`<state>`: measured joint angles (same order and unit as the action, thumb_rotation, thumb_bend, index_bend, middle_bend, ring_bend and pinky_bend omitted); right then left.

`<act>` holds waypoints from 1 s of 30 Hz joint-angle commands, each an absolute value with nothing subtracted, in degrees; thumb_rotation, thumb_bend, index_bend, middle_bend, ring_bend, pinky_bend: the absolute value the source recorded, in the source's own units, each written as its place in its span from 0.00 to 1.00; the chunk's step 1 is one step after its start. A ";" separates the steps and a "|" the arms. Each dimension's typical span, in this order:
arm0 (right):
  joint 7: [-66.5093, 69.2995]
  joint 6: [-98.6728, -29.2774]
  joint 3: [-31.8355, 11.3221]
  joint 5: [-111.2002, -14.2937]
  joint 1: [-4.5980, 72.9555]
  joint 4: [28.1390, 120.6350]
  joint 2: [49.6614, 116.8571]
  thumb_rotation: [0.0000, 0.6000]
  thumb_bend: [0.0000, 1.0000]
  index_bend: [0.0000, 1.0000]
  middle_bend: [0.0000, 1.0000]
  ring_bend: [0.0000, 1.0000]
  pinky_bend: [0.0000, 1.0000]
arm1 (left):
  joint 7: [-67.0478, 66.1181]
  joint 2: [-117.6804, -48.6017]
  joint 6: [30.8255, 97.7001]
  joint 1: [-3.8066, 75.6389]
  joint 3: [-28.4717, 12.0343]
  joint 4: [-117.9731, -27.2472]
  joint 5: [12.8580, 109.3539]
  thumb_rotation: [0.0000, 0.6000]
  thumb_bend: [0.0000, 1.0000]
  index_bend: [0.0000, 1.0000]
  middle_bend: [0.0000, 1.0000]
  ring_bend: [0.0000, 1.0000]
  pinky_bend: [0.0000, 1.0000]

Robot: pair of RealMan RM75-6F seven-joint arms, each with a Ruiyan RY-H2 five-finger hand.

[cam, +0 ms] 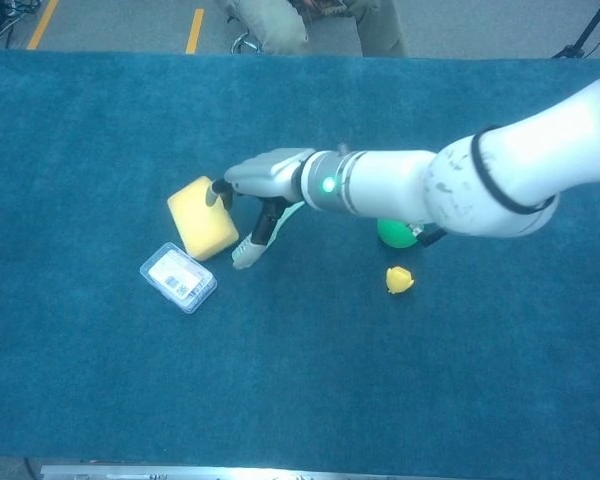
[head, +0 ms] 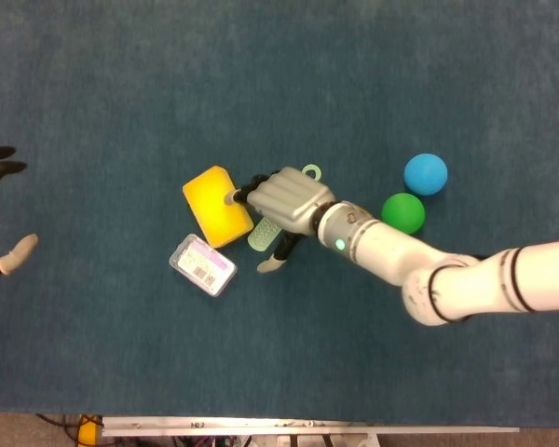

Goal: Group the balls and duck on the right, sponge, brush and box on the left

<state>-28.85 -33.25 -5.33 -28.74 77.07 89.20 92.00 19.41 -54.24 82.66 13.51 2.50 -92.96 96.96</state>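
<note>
My right hand lies flat over the pale green brush, holding nothing. Its fingertips press on the right edge of the yellow sponge. Only the brush's ring end and its bristle end show. The clear box lies just in front of the sponge, about touching it. Just beyond the right forearm sit the blue ball and the green ball. The yellow duck shows only in the chest view. My left hand hovers at the far left edge, fingers spread.
Blue carpet covers the whole table. My right forearm crosses the table's right side in front of the balls and hides the duck in the head view. In the chest view a person's legs show beyond the table's far edge.
</note>
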 commanded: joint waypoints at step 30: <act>-16.95 -51.33 0.67 -48.84 58.25 110.91 61.22 0.66 0.05 0.14 0.23 0.17 0.24 | 24.73 -61.19 73.81 28.16 1.70 -87.97 109.69 0.45 0.25 0.19 0.15 0.05 0.00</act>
<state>-18.11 -50.04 0.32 -47.27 59.77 109.84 62.39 24.33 -60.08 74.95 26.94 1.83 -88.48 109.00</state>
